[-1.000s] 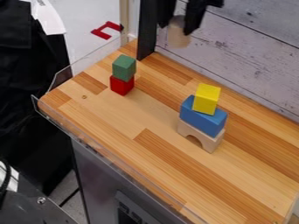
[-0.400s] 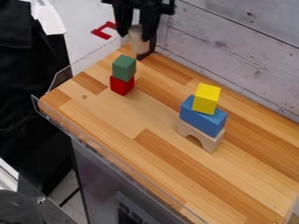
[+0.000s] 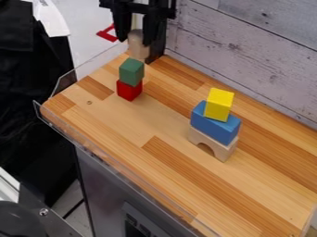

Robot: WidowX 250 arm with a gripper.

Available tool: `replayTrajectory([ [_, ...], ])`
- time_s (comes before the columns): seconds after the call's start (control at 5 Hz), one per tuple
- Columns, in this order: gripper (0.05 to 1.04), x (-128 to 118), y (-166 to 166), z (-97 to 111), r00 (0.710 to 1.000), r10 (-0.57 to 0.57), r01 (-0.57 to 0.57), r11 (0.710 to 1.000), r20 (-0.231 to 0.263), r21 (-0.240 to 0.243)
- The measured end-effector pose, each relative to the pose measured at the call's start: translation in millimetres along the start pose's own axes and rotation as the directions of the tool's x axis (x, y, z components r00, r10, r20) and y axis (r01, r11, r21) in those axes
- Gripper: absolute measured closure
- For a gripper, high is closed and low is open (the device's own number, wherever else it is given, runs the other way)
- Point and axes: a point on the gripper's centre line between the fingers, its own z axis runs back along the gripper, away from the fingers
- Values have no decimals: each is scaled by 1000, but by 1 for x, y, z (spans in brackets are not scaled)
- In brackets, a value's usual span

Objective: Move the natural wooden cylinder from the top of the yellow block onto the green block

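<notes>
Just behind the green-and-red stack as seen from the camera, a pale, natural-wood cylinder (image 3: 139, 49) is held in the black two-finger hand (image 3: 136, 43), whose fingers are clamped on its sides. Since the earlier frames, the cylinder has been carried leftward across the view, from in front of the whitewashed plank wall (image 3: 248, 60) and past the black upright post (image 3: 158, 41). Over the last short stretch only a small shift to the left is seen, and the grip appears to have been kept throughout. By that move the cylinder has been brought close to the nearer-lying stack in view, with no block disturbed; as a judgement, it is still being carried rather than released. Its long axis is close to upright, with a slight lean in the view, one round end up and the other down. Its lower end is clear of the wooden bench (image 3: 123, 122).

Beside it in the view, a green wooden cube (image 3: 130, 71) is stacked on a red wooden cube (image 3: 129, 90). Well apart to the right, a yellow wooden block (image 3: 219, 105) is set upright on a blue wooden block (image 3: 215, 123), which is borne by a natural-wood arch (image 3: 211, 144).
</notes>
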Motion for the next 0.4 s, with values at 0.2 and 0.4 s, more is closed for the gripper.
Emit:
replayTrajectory([
  [0.2, 587, 7, 5, -9, 1000, 16, -17, 1000, -20, -12],
  [0.4, 587, 12, 10, -16, 999, 25, -26, 999, -36, -19],
])
